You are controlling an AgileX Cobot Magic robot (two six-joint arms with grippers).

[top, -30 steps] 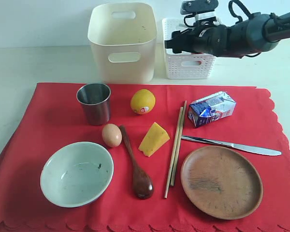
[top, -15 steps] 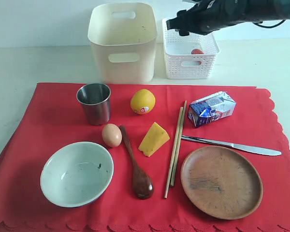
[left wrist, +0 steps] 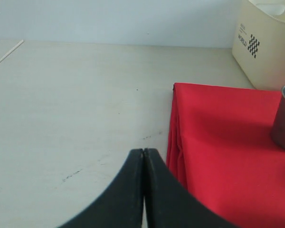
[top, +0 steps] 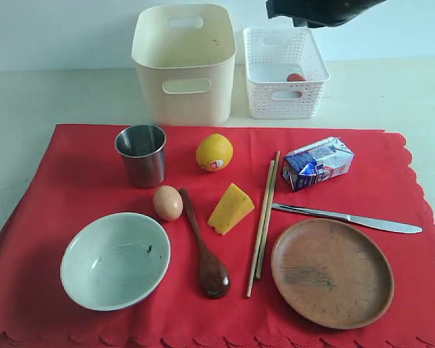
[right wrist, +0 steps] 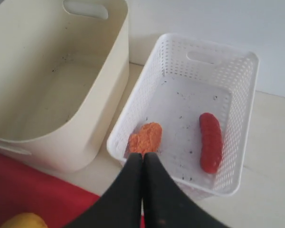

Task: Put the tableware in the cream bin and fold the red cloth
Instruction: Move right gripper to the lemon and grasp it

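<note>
While your right gripper [right wrist: 142,154] hangs closed and empty above the white lattice basket [right wrist: 237,95], your left gripper [left wrist: 143,151] is closed beside the bright red scalloped cloth [left wrist: 218,142]. All 6 tableware pieces [top: 114,259], from steel cup [top: 141,154] to round brown wooden plate [top: 332,272], lie on it, in front of the tall cream plastic bin [top: 152,101].

You have open table [top: 58,94] at nine o'clock of the cream bin [top: 188,107]; the white basket [top: 267,103] crowds its three o'clock side.
</note>
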